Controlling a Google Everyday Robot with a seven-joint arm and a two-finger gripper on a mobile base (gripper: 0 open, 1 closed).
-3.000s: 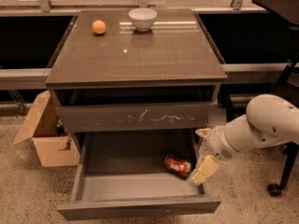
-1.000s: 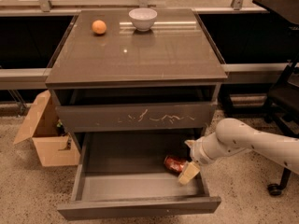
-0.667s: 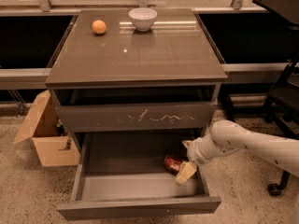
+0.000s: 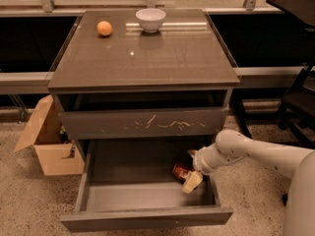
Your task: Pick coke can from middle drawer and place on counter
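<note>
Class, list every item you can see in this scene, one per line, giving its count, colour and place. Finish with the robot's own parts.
counter: one, glossy grey-brown, top of the cabinet
bowl: one, white, back of the counter
orange fruit: one, orange, on the counter left of the bowl
scratched drawer front: one, dark grey, under the counter
middle drawer: one, dark grey, pulled open below the scratched drawer front
coke can: one, red, at the right of the middle drawer
cardboard box: one, brown, on the floor left of the cabinet
arm: one, white, reaching in from the right
claw: one, pale yellow, inside the middle drawer next to the coke can
</note>
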